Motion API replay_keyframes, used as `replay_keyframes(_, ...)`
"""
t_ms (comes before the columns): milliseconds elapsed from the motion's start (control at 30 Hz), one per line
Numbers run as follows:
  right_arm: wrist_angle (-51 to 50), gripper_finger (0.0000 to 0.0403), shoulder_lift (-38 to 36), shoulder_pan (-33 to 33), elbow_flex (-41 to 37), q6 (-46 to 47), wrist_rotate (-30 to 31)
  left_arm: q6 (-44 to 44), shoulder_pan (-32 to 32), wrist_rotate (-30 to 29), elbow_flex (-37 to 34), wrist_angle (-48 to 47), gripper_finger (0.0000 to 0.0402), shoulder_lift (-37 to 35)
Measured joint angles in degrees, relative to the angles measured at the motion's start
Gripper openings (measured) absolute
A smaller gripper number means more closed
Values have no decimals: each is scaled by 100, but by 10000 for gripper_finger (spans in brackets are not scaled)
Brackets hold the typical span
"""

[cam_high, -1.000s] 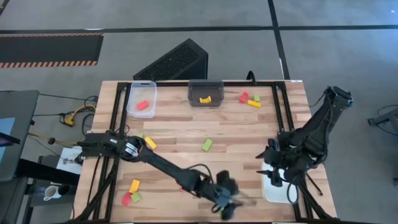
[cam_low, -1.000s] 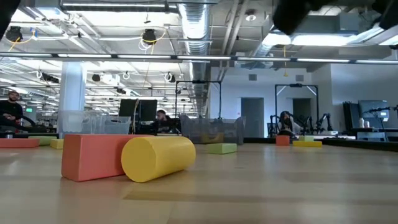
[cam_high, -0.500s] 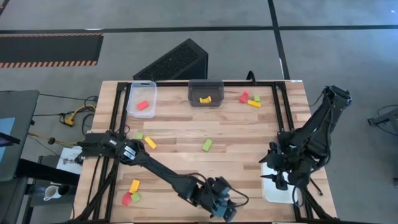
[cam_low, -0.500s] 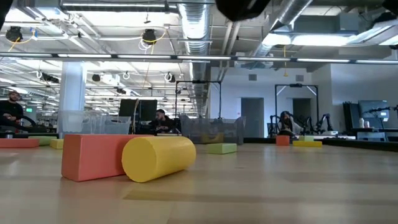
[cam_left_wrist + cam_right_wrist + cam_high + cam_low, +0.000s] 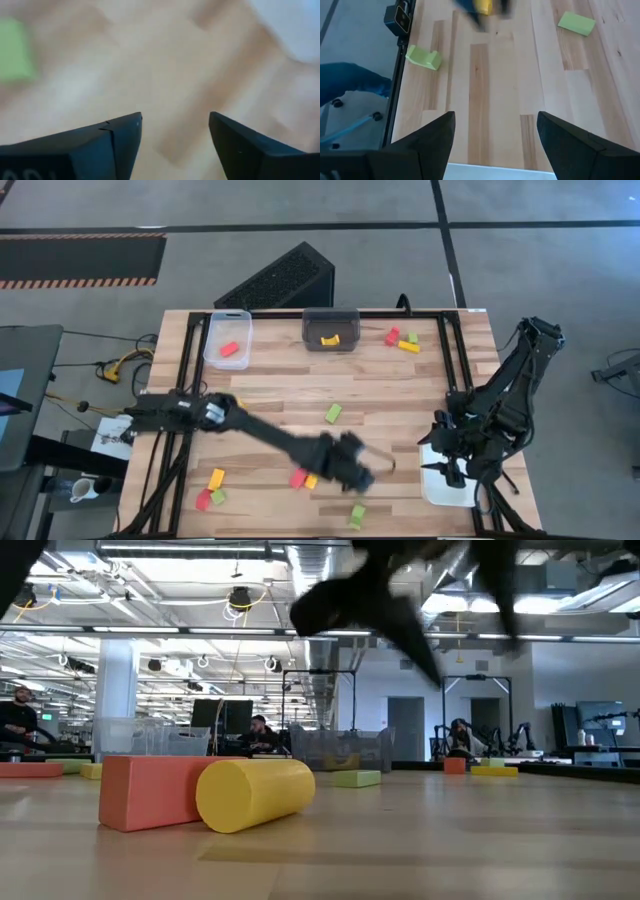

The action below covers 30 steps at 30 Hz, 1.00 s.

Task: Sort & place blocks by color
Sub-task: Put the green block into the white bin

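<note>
Red, yellow and light green blocks lie scattered on the wooden table. A red block [image 5: 298, 478] and a yellow one [image 5: 311, 480] lie side by side; in the low view they are the red block [image 5: 150, 790] and the yellow block [image 5: 255, 792]. A green block [image 5: 357, 515] lies flat by the near edge, also the green block [image 5: 424, 56]. My left gripper [image 5: 362, 473] hovers open just right of the red and yellow pair, holding nothing [image 5: 175, 120]. My right gripper [image 5: 445, 465] waits open [image 5: 495, 117] over the white tray [image 5: 440, 490].
A clear tray [image 5: 228, 340] holds a red block and a dark grey tray [image 5: 331, 328] a yellow one, both at the far edge. More blocks lie at mid-table [image 5: 333, 412], far right [image 5: 404, 340], left [image 5: 240, 408] and near left [image 5: 212, 490].
My left gripper has swung from the table's near edge toward the far edge and down, now blurred with motion beside the red and yellow pair. A green block shows on the table at the near edge where the gripper stood.
</note>
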Motion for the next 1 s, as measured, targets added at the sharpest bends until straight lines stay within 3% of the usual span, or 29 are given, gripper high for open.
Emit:
replay_keyframes(400,-118,306,2,0,0,-192,5,863,1678,325,-10,-1177,298,29)
replay_keyframes(733,-405,306,0,0,0,-199,2,1056,1824,900,-894,-724,300,43)
replay_keyframes(1000,-446,306,0,0,0,-184,2,1272,1766,900,-953,-623,295,50)
